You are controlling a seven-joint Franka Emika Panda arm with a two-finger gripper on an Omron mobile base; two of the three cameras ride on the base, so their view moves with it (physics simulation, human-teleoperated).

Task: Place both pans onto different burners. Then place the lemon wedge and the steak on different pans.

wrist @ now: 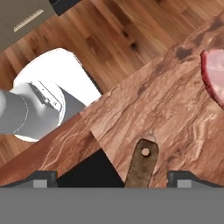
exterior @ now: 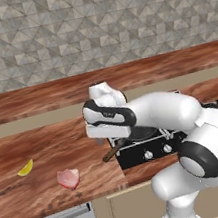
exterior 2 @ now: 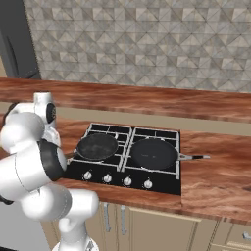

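- We find both pans on the black cooktop [exterior 2: 166, 181] in the right base view: the left pan [exterior 2: 97, 146] on the front left burner, the right pan [exterior 2: 154, 153] on the front right burner, its thin handle pointing right.
- The left pan's brown handle [wrist: 141, 163] juts over the cooktop's left edge onto the surface [exterior: 42, 148]; in the hand view its end, with a small hole, sits at the bottom centre, between the two finger tips.
- The steak [exterior: 68, 178] lies on the wooden surface left of the cooktop, near the front edge; in the hand view we see part of it at the right edge.
- The lemon wedge [exterior: 25, 169] lies further left on the same surface, apart from the steak.
- The gripper [wrist: 113, 179] hovers over the cooktop's left edge, above the handle end. Its jaws stand wide apart, one tip on each side of the handle, touching nothing that we can see.
- A tiled wall [exterior 2: 147, 44] rises behind the surface.
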